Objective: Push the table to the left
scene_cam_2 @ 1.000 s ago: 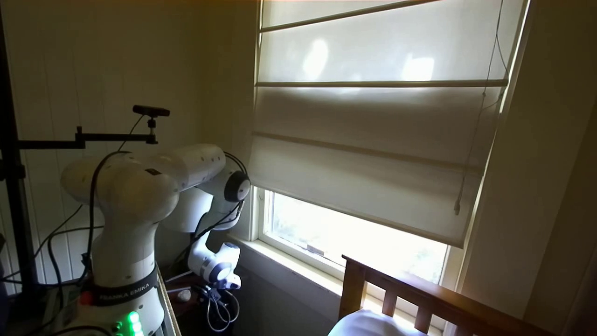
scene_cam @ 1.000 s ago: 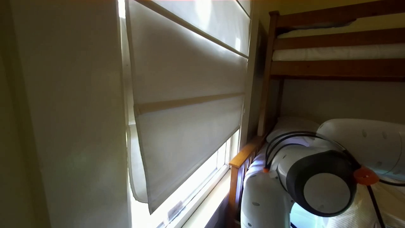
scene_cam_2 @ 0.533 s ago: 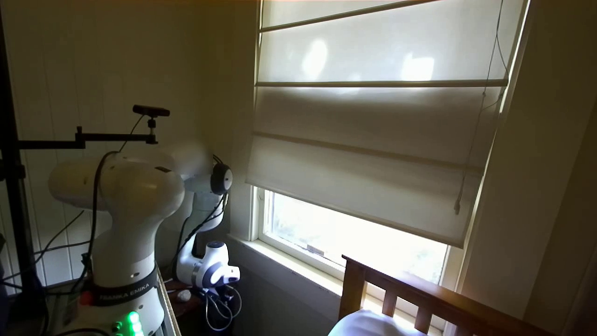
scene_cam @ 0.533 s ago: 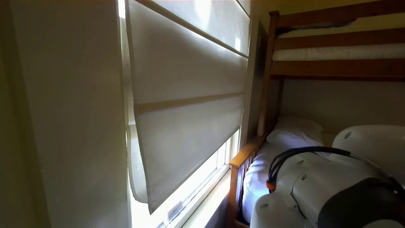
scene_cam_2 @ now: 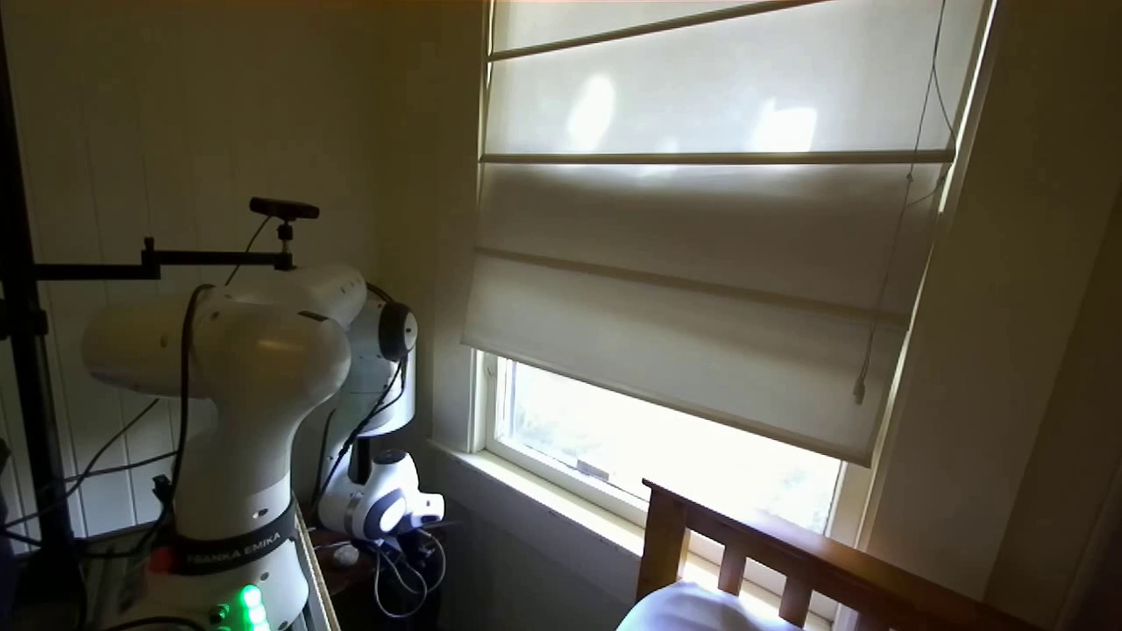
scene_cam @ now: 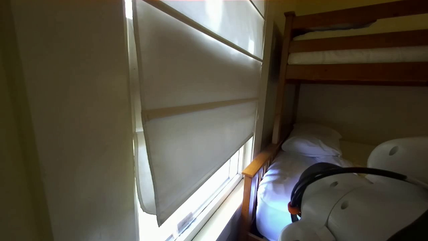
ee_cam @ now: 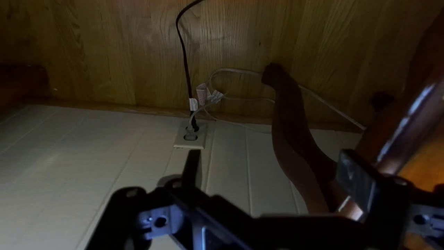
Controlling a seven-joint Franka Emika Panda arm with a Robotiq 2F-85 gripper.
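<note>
My tool (ee_cam: pixel 270 161) has its fingers (ee_cam: pixel 355 178) wide apart. The table (ee_cam: pixel 421 125) is at the right of the wrist view, curved leg (ee_cam: pixel 295 139) showing between the fingers; can't tell if they touch. Outlet (ee_cam: pixel 201 139) with two plugs (ee_cam: pixel 190 134) on the pale wall (ee_cam: pixel 93 156), black cord (ee_cam: pixel 184 52) running over the wood floor (ee_cam: pixel 114 52). In an exterior view my arm (scene_cam_2: pixel 272 368) bends down beside the window (scene_cam_2: pixel 675 438).

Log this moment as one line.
task: push left | tool: open | table leg: seen through tool gap | contact: cannot tell | wall outlet: cords plugged in
</note>
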